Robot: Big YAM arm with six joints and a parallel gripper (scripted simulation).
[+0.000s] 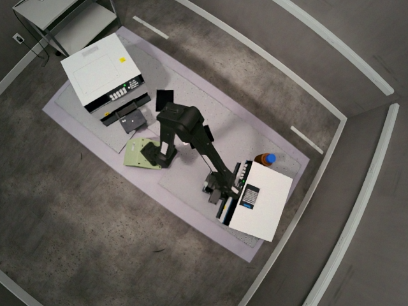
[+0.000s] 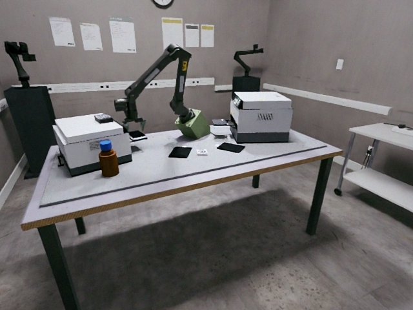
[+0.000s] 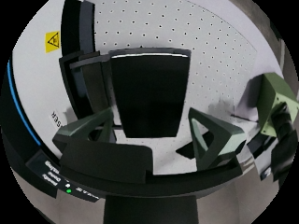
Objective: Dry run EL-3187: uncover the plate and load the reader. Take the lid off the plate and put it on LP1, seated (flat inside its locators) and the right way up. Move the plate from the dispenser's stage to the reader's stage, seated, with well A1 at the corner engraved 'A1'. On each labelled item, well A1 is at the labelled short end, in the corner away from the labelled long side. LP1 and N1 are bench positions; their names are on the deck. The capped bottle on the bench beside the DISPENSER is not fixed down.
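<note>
grey walls with pinned papers [image 2: 123, 35], a mottled grey floor [image 1: 99, 237] [image 2: 213, 260], a white wheeled cart [image 1: 46, 14] [image 2: 383, 134].

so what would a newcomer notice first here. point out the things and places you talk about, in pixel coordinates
Probably the big black arm [image 1: 210, 148] [image 2: 153, 72], arched over the table from its green base [image 1: 131, 153] [image 2: 198, 128] [image 3: 273, 95]. Next, the blue-capped brown bottle [image 1: 263, 159] [image 2: 109, 163] beside one of two white machines, the one the open gripper [image 2: 134, 126] [image 3: 150, 111] hovers by.

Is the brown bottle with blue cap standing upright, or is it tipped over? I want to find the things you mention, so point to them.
Upright: the brown bottle [image 1: 260, 159] [image 2: 109, 164] stands on its base, blue cap [image 1: 269, 158] [image 2: 105, 144] on top.
</note>
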